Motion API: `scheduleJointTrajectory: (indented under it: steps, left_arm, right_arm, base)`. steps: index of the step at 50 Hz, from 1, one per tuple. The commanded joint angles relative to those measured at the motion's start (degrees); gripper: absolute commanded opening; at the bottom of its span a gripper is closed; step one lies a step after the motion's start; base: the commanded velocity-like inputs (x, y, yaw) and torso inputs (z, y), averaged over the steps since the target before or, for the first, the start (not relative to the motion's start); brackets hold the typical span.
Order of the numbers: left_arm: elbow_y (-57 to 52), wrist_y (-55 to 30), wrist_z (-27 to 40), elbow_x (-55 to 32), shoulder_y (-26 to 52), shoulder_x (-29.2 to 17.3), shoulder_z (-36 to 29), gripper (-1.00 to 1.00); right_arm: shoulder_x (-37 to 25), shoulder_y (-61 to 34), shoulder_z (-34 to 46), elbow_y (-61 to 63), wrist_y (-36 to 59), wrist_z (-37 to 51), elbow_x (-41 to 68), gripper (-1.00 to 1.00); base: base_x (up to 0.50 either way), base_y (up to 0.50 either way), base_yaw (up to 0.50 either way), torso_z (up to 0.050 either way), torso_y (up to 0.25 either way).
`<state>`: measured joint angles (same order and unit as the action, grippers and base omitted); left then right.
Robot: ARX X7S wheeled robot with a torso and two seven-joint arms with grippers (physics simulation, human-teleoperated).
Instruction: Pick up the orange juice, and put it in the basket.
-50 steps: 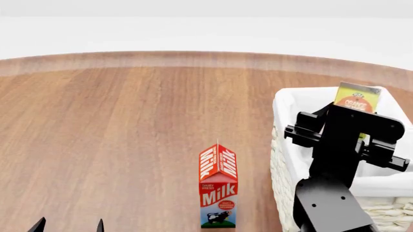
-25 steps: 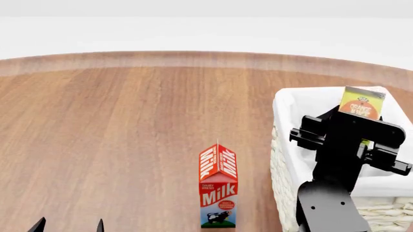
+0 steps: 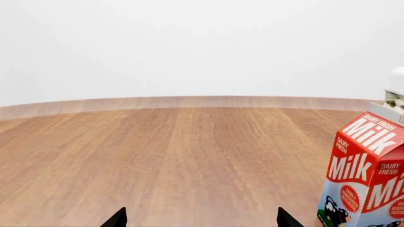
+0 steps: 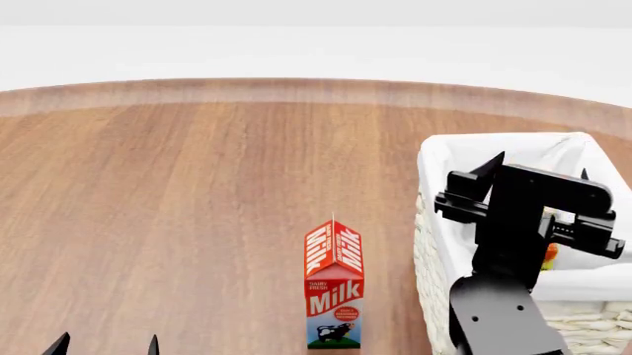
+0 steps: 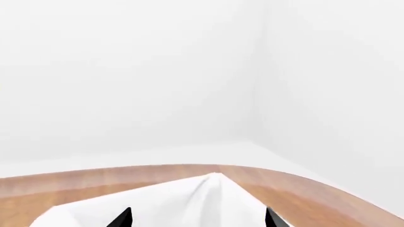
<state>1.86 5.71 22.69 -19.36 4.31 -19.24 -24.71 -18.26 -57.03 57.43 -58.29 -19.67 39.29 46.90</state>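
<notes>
The cream wicker basket (image 4: 431, 222) with its white liner stands at the right of the wooden table. My right gripper (image 4: 538, 167) hovers over it, open, with nothing between its fingers. Of the orange juice (image 4: 549, 255) only a small orange-yellow patch shows, low inside the basket beside my right arm; the rest is hidden. In the right wrist view the open right gripper (image 5: 198, 218) looks over the basket's white liner (image 5: 208, 198). My left gripper (image 4: 106, 345) is open near the table's front left, and nothing lies between its fingertips in the left wrist view (image 3: 202, 218).
A red-and-white Milk carton (image 4: 334, 296) stands upright left of the basket, in the left wrist view too (image 3: 369, 175). The round wooden table (image 4: 197, 207) stretches away to the left and back. A corner of the basket (image 3: 396, 90) shows behind the milk.
The orange juice has left my right gripper and dropped into the basket. The fingers that were shut on it now stand open, and the arm has shifted slightly.
</notes>
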Motion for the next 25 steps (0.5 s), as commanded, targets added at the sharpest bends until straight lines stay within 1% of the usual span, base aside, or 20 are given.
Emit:
scheduleJointTrajectory:
  steps: [1,2,5,6,7,16,22,25]
  left_arm:
    - [0.0,0.0,0.1,-0.1,0.0,-0.1,-0.1,1.00]
    - [0.0,0.1,0.1,-0.1,0.0,-0.1,-0.1,1.00]
    - [0.0,0.1,0.1,-0.1,0.1,-0.1,-0.2,1.00]
    - [0.0,0.1,0.1,-0.1,0.1,-0.1,-0.2,1.00]
    - [0.0,0.1,0.1,-0.1,0.1,-0.1,-0.2,1.00]
    - [0.0,0.1,0.2,-0.2,0.1,-0.2,-0.3,1.00]
    - [0.0,0.1,0.3,-0.2,0.1,-0.2,-0.3,1.00]
    - [0.0,0.1,0.3,-0.2,0.1,-0.2,-0.4,1.00]
  right_arm:
    - [-7.8,2.7,1.1,18.8,4.8,7.1,-0.2,1.00]
    - [-8.6,2.9,1.2,20.9,5.3,7.9,-0.2,1.00]
    - [-8.7,2.9,1.2,21.1,5.4,8.0,-0.2,1.00]
    - [-11.8,3.7,1.4,27.8,6.6,10.5,-0.3,1.00]
    - [-13.1,4.0,1.6,30.7,7.1,11.6,-0.4,1.00]
    - [-16.1,4.6,1.9,37.6,7.9,13.9,-1.1,1.00]
    - [-18.8,4.4,2.7,45.0,9.1,15.6,-2.2,1.00]
    - [-19.1,4.3,2.7,45.8,9.4,16.0,-2.4,1.00]
  base:
    - [0.00,0.00,0.00,0.000,0.000]
    - [0.00,0.00,0.00,0.000,0.000]
    - [0.00,0.00,0.00,0.000,0.000]
    - [0.00,0.00,0.00,0.000,0.000]
    - [0.00,0.00,0.00,0.000,0.000]
    - [0.00,0.00,0.00,0.001,0.000]
    - [0.00,0.00,0.00,0.000,0.000]
    - [0.00,0.00,0.00,0.000,0.000]
